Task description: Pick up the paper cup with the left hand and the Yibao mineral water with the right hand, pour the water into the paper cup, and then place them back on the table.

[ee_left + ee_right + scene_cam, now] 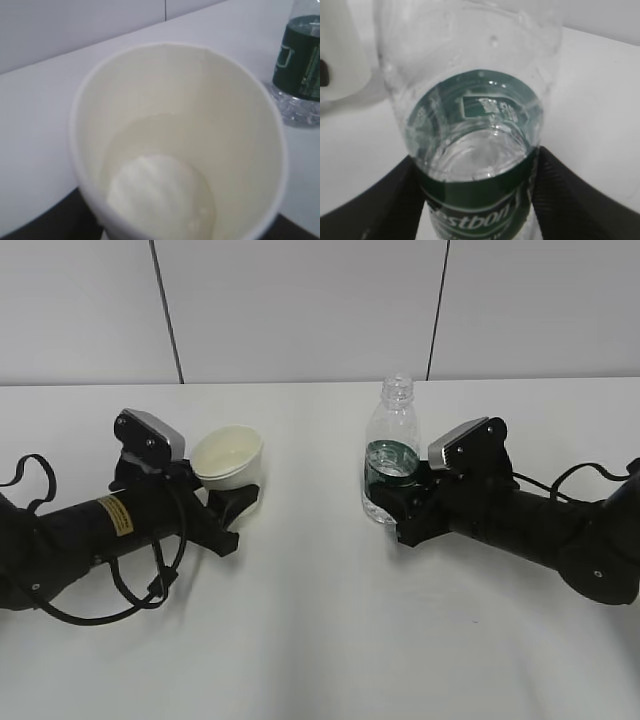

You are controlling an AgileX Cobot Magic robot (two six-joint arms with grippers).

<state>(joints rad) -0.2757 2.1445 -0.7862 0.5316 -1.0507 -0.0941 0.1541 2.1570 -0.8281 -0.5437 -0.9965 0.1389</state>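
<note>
Now paper cup (pixel 229 456) between left pincer (pixel 236 502) fingers.

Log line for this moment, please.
left pincer: grips white paper cup | right pincer: grips clear green-labelled bottle | bottle upright, no pouring

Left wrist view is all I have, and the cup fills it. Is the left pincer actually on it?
Observer: Yes. The exterior view shows the cup tilted in the left pincer, mouth toward the camera.
Operator: I only see the edge of the bottle's label. Is there a cap?
Observer: No cap on the bottle. It stands upright.
Operator: Is it held?
Observer: The right wrist view shows the right pincer with a finger on each side of the label.
</note>
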